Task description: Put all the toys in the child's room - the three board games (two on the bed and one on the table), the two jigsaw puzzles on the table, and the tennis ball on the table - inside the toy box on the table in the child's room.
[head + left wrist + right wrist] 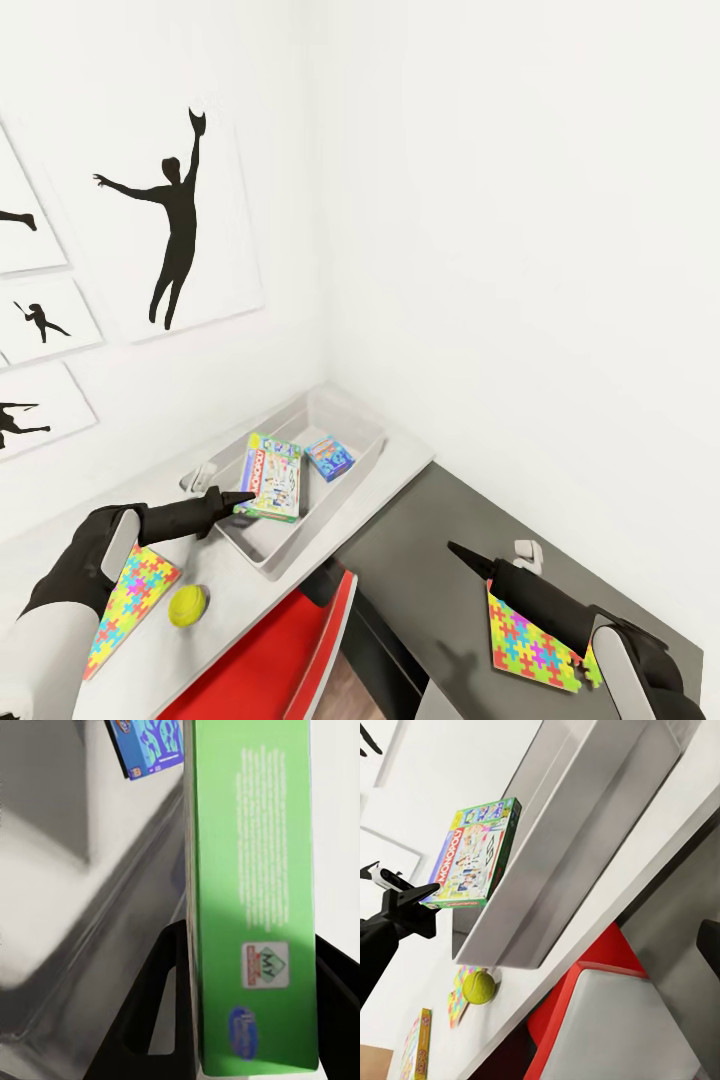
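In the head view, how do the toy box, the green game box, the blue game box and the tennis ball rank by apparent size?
1. toy box
2. green game box
3. blue game box
4. tennis ball

The blue game box and the ball look close in size, and the ball is nearer the camera, so their order is unsure.

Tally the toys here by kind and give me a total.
Board games: 3 (Monopoly box, blue box, third box)
Jigsaw puzzles: 2 (left puzzle, right puzzle)
Tennis ball: 1
Total: 6
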`<state>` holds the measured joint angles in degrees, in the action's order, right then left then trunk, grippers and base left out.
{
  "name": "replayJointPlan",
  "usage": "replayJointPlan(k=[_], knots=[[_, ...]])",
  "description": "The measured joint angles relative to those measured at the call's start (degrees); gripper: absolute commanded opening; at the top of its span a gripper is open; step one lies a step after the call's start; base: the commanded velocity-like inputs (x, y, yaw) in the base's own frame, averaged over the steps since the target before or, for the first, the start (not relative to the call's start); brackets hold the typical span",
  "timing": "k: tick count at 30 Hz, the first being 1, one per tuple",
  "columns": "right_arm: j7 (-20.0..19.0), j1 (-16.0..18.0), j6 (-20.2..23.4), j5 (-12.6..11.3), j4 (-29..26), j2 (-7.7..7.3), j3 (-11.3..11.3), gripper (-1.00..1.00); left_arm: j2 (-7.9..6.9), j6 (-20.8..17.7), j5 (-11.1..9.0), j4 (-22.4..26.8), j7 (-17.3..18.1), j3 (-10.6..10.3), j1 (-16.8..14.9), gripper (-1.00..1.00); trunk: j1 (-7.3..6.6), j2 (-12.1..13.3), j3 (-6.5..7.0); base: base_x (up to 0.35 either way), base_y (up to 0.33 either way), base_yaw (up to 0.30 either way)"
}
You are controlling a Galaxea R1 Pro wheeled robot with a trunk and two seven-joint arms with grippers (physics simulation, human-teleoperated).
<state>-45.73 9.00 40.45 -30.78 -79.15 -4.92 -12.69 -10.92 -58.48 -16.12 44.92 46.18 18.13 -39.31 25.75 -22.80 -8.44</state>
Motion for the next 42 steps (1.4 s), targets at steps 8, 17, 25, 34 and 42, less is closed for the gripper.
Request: replayJointPlan(k=[8, 17, 25, 34, 42], knots=[[0.00, 0.00, 0.00, -0.03, -0.02, 0.00, 0.00, 1.00, -0.22, 0.22, 0.01, 0.00, -0.06, 1.44, 0.00, -1.00, 0.00, 0.00, 0.00, 0.000, 0.000, 0.000], [0.00, 0.00, 0.01, -0.03, -0.03, 0.00, 0.00, 1.00, -0.20, 0.29, 0.01, 0.00, -0.05, 1.95, 0.00, 1.00, 0.00, 0.00, 0.00, 0.000, 0.000, 0.000], [0.00, 0.00, 0.03, -0.04, -0.03, 0.00, -0.03, 1.00, -0.31, -0.26, -1.30, 0.03, 0.13, 2.00, -0.02, 1.00, 0.00, -0.01, 0.01, 0.000, 0.000, 0.000], [0.00, 0.00, 0.05, -0.03, -0.03, 0.00, -0.14, 1.00, -1.25, -0.03, -0.32, 0.14, 1.09, 4.46, 0.00, 1.00, 0.00, 0.00, 0.00, 0.000, 0.000, 0.000], [-0.20, 0.00, 0.05, -0.04, -0.02, 0.00, -1.26, 1.00, -7.65, -0.42, -0.36, 0.18, 14.03, 7.39, 0.12, 1.00, 0.00, -0.01, 0.00, 0.000, 0.000, 0.000]])
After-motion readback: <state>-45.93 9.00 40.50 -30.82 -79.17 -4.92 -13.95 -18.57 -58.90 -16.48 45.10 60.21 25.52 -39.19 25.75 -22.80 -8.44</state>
